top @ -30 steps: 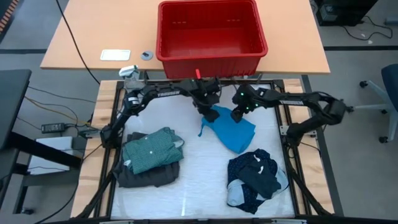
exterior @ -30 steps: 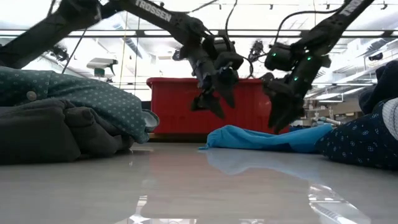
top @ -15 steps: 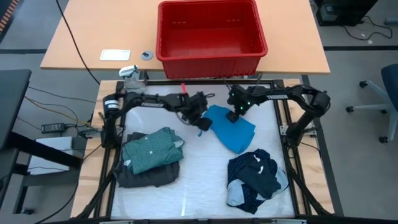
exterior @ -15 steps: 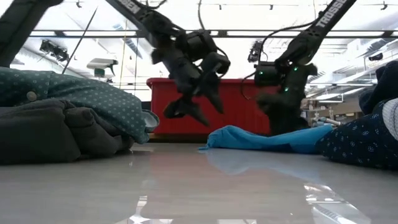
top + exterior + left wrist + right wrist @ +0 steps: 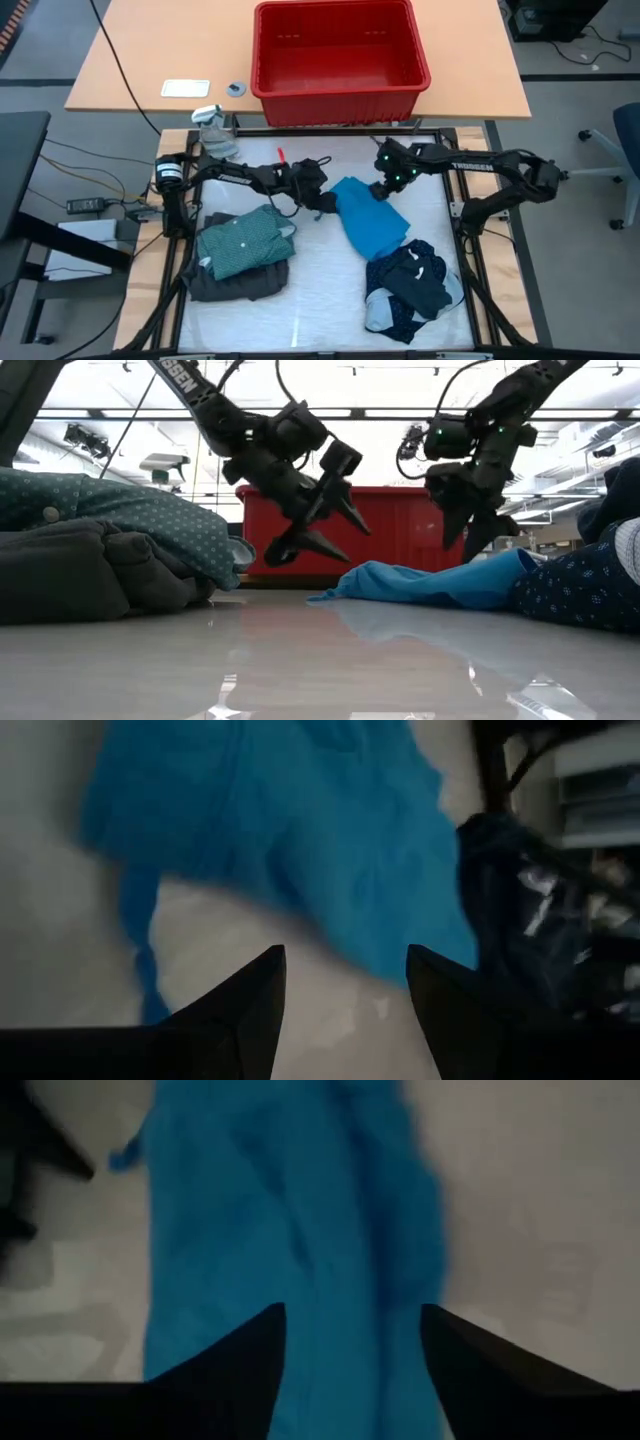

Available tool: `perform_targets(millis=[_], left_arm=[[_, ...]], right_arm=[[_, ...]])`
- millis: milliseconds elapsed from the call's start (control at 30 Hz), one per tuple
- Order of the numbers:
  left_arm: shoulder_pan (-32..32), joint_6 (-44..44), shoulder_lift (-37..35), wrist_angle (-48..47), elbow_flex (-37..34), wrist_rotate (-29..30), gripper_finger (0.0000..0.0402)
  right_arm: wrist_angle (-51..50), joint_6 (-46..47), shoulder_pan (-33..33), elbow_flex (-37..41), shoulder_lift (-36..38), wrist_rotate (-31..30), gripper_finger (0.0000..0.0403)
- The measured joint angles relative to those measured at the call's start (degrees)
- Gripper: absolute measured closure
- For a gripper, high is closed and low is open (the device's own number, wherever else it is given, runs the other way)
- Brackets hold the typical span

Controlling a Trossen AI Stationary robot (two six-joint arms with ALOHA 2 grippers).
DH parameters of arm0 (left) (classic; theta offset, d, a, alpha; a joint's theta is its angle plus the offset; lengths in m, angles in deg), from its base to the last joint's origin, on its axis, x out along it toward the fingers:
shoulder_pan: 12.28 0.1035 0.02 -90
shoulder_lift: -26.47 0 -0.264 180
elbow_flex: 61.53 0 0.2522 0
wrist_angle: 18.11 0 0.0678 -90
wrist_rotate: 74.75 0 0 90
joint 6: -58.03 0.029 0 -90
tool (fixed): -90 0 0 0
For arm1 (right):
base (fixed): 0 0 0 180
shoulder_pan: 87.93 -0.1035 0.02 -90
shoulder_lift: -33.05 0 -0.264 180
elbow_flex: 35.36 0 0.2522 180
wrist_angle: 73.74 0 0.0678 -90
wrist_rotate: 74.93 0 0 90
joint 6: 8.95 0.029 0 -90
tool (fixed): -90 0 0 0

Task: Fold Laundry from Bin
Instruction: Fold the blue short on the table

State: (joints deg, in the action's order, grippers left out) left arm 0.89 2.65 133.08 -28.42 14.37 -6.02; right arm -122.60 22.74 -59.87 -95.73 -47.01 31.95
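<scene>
"TROSSEN" lettered in white along both dark arms. Bright blue garment (image 5: 368, 218) spread on the white tabletop (image 5: 320, 290), between the two tools: left tool (image 5: 318, 510) poised just off its edge, fingers apart and empty; right tool (image 5: 472, 532) hanging above its far end, fingers parted, holding nothing. Red bin (image 5: 338, 58) empty beyond.

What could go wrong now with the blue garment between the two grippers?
1. The bright blue garment lies crumpled, touching the navy dotted pile; a grab may catch both.
2. The left gripper and right gripper, both open and empty, hang close over the same cloth and might collide.
</scene>
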Motion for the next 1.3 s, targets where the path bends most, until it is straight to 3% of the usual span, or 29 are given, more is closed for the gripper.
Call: perform_targets(millis=[133,333,500,600,700,767,1000,1200,1300], left_arm=[[0.15,-5.18,0.28,3.86,-2.45,2.28,0.0188],[0.54,-7.83,0.87,4.39,-3.75,5.4,0.0188],[0.85,-7.86,5.07,12.46,-3.64,5.62,0.0188],[1.02,-9.45,7.57,15.57,-3.55,6.24,0.0188],[1.52,-10.21,8.52,18.17,-3.6,6.7,0.0192],[1.37,-6.61,8.58,19.02,-3.66,8.72,0.0203],[1.33,6.69,9.07,23.27,-3.66,10.96,0.0289],[3.15,8.5,8.62,28.71,-3.66,9.13,0.0387],[4.55,8.05,5.7,29.9,-3.66,5.87,0.0394]], right_arm=[[2.28,-3.35,3.55,0.0,-1.36,0.11,0.0121],[11.4,-6.3,7.01,-0.06,-10.14,5.81,0.0049],[17.5,-6.83,5.77,-0.13,-15.55,12.97,0.0038],[18.75,-6.77,4.77,-0.33,-17.17,13.07,0.0049],[19.34,-6.57,4.75,-0.33,-17.95,13.92,0.008],[19.81,-6.67,4.83,-0.26,-18.04,14.3,0.0123],[23.47,-8.43,4.55,0.0,-18.52,18.11,0.037],[25.28,-9.2,4.6,0.0,-14.03,18.45,0.0386],[25.23,-10.33,4.59,0.0,-7.91,13.94,0.0386]])
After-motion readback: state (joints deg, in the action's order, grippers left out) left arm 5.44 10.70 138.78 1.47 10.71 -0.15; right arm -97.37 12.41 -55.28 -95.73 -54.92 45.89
